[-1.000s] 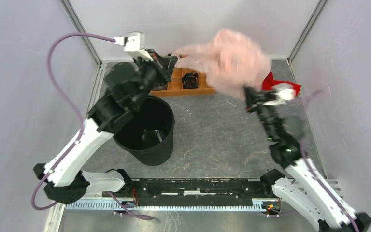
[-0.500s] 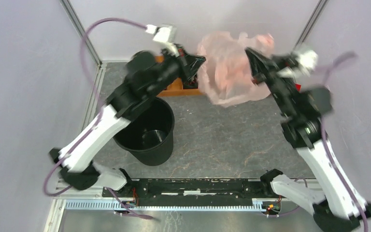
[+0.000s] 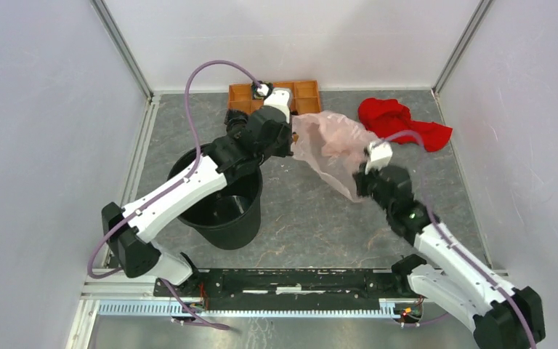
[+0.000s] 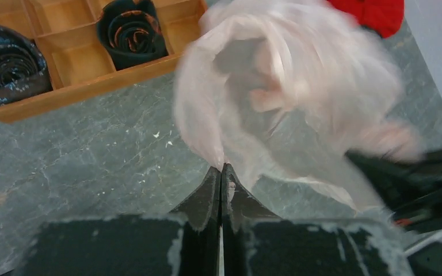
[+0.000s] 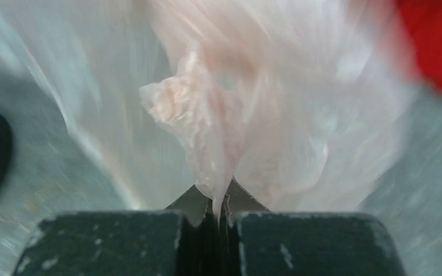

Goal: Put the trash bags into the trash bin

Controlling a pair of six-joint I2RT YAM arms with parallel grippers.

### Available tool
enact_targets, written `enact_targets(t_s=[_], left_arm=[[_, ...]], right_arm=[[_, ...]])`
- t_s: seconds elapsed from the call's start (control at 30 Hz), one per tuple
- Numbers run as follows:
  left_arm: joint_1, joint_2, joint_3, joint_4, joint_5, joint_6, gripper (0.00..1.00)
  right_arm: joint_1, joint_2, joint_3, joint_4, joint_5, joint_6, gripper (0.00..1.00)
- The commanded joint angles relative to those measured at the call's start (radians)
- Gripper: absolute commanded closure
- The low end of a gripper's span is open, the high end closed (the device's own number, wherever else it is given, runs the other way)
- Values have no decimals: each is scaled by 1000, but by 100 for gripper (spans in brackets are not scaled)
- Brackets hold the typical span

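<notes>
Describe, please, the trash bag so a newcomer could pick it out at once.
Right of the black bin, the trash bag is held up by the left claw and the right claw. It is thin, wrinkled, translucent pale pink film, unlike the opaque red cloth beyond it.

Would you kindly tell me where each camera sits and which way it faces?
Top external: above, behind the robot, facing down at table; left arm, right arm show.
Left wrist: on left arm, facing past left tool toward orange tray.
Right wrist: on right arm, facing past right tool into trash bag.
Shared: all show trash bag, red cloth.
</notes>
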Motion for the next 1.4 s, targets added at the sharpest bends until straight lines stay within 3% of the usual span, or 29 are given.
enact_targets(t_s=[0.0,0.07,0.17,0.27,0.37,0.47,0.53,0.67,0.73,0.83,0.93,1.07,1.13,1.17,1.3,1.37], left_arm=[[2,-64,355,37,94,125,98],[2,-71,500,70,200,130,98],[1,-186,412,262,346,91,98],[1,-333,84,433,280,36,98],[2,-370,-144,367,40,-45,98],[5,-256,-156,112,-31,-63,98],[6,-191,-119,49,-22,-43,98],[8,-142,43,59,56,14,98],[8,-137,160,88,129,36,98],[8,-166,306,177,352,29,98],[7,-266,236,375,459,-22,98],[7,-411,-48,478,254,-68,98],[7,-406,-153,389,128,-86,98],[8,-390,-174,316,90,-93,98],[8,-224,-159,43,51,-60,98],[8,-172,-91,-32,32,-40,98]], right_arm=[[-1,28,578,56,13,-119,99],[-1,82,848,-17,-105,-141,99],[-1,41,875,109,-290,-100,99],[-1,-98,607,272,-342,-66,98],[-2,-171,294,239,-152,-2,99],[-1,-151,52,172,-35,53,99],[-1,-122,-13,153,-3,60,100],[-1,-118,131,101,12,-5,99],[-1,-110,311,42,4,-56,99],[-1,-94,630,-60,-75,-96,99],[-2,-146,739,27,-208,-64,99],[-1,-290,469,241,-270,-33,92],[-1,-306,299,188,-181,29,95],[-1,-298,235,141,-142,56,99],[-1,-254,-6,46,-12,108,100],[-2,-249,-27,49,33,104,100]])
